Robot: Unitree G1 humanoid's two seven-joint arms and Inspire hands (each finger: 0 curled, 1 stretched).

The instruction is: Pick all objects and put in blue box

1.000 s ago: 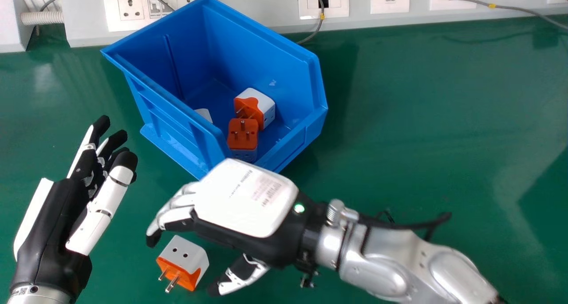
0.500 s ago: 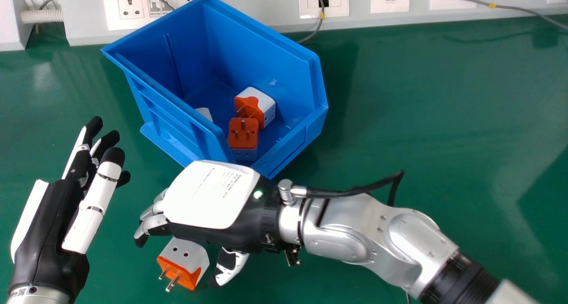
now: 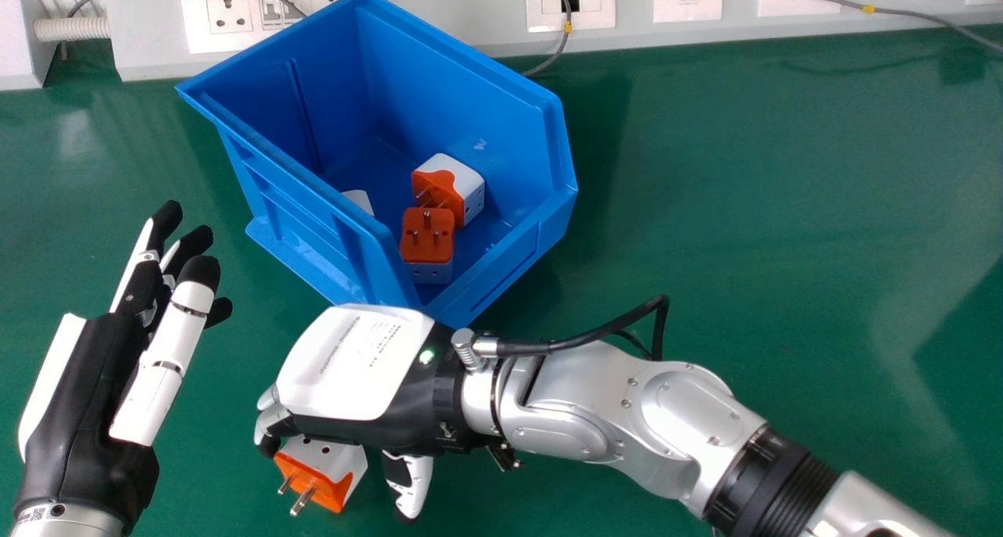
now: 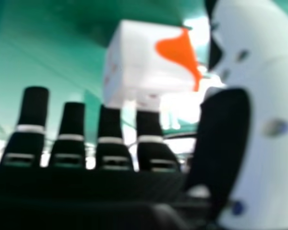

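1. The white-and-orange adapter (image 3: 338,465) lies on the worktop (image 3: 744,208), near side of the blue box (image 3: 462,67); its pins point toward the robot and left, its pin axis running back and right under the right hand (image 3: 356,364).
2. That hand is loosely open, fingers bent down over the adapter's far side, thumb standing apart from it; whether the fingertips touch, I cannot tell.
3. The left hand (image 3: 86,411) is relaxed and empty.
4. The adapter's far part is covered; inside the box, a white piece (image 3: 358,200) is mostly hidden.
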